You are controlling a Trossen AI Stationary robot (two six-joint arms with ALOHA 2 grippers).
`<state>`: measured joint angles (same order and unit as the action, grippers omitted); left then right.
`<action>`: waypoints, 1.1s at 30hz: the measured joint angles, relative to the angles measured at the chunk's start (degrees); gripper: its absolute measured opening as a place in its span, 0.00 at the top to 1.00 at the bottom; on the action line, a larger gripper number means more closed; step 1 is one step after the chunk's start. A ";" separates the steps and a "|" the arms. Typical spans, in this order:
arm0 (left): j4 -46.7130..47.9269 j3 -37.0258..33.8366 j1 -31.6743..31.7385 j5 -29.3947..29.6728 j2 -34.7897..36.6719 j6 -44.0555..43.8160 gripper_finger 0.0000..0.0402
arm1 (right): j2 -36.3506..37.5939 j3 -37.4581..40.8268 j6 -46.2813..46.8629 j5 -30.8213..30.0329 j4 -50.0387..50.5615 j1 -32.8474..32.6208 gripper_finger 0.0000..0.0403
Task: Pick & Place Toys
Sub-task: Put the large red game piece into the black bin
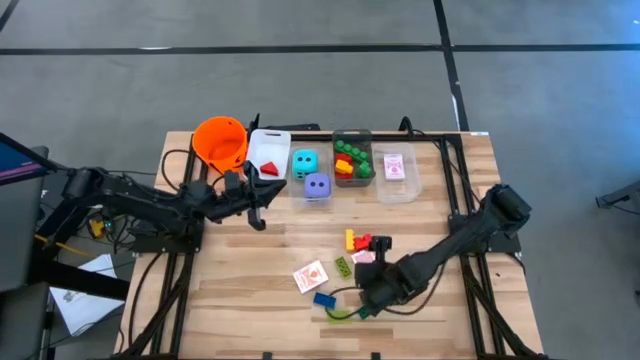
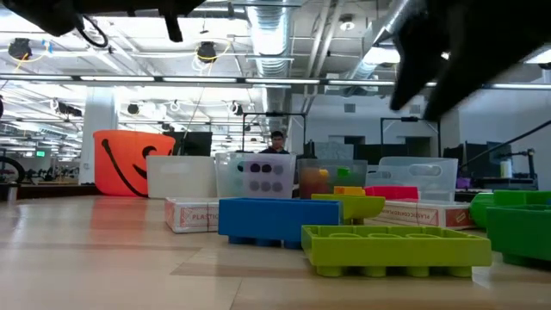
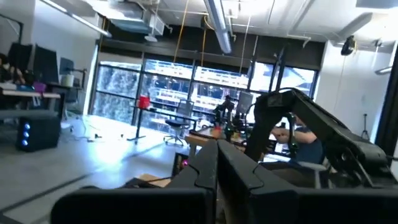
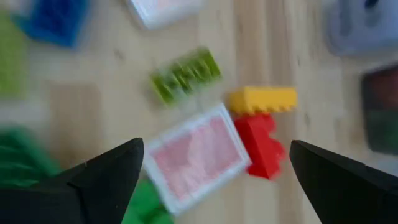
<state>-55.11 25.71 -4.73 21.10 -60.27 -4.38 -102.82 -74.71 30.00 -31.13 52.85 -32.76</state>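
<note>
Hovering with fingers spread over the card (image 4: pixel 196 155), the right gripper (image 4: pixel 214 168) needed to straddle its edges squarely, avoiding the red brick (image 4: pixel 261 146); left gripper (image 1: pixel 258 200) fingers pressed together.

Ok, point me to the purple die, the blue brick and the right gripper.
purple die (image 1: pixel 317 186): high view, middle of its top face.
blue brick (image 1: pixel 325 299): high view, centre of its top.
right gripper (image 4: pixel 214 165): right wrist view, midway between its open fingertips, above the card.
</note>
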 joint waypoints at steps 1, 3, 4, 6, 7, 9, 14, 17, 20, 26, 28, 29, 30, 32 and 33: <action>0.05 0.00 0.24 0.00 0.14 0.74 1.00 | -0.54 0.02 -0.06 -0.15 1.53 0.60 0.01; -0.27 0.00 0.67 0.05 0.25 1.36 1.00 | -1.35 -0.03 -0.67 -0.48 3.66 2.17 0.01; -0.27 0.00 1.05 0.04 0.26 1.38 1.00 | -1.53 0.00 -1.41 -0.47 4.77 2.97 0.01; -0.26 0.00 1.71 0.04 0.26 1.39 1.00 | -1.46 0.42 -3.77 -0.29 5.20 4.78 0.01; -0.25 0.00 2.02 0.05 0.26 1.39 1.00 | -1.25 0.80 -5.24 0.15 4.76 5.79 0.01; 0.17 0.00 2.43 0.04 0.26 1.34 1.00 | -0.56 1.97 -7.69 1.70 5.04 8.00 0.01; 1.64 0.00 2.22 -0.24 0.26 1.03 1.00 | 2.66 6.99 -14.41 10.09 -2.15 14.50 0.02; 2.62 0.00 2.18 -2.31 0.26 0.90 1.00 | 4.78 11.47 -18.74 16.99 -9.41 18.05 0.03; 2.79 0.00 2.18 -4.33 0.26 0.63 1.00 | 5.41 15.12 -20.83 22.01 -12.55 21.20 0.06; 2.80 0.00 2.18 -5.05 0.26 0.52 1.00 | 5.45 20.02 -23.28 24.55 -16.92 25.14 0.11; 2.78 0.00 2.18 -5.05 0.26 0.52 1.00 | 5.55 21.25 -24.41 26.76 -18.92 26.38 0.13; 2.80 0.00 2.18 -5.05 0.26 0.52 1.00 | 5.48 21.38 -24.78 28.04 -19.69 26.98 0.14; 2.82 0.00 2.18 -5.07 0.26 0.52 1.00 | 5.39 21.37 -25.15 28.90 -20.49 27.56 0.15; 2.82 0.00 2.18 -5.07 0.26 0.52 1.00 | 5.32 21.47 -25.98 31.16 -22.04 28.43 0.17; 2.84 0.00 2.18 -5.07 0.26 0.52 1.00 | 5.27 21.50 -26.49 32.36 -23.02 28.82 0.18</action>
<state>-52.27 25.71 -2.55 16.03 -60.01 -3.86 -97.54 -53.21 3.51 1.23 29.83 -3.94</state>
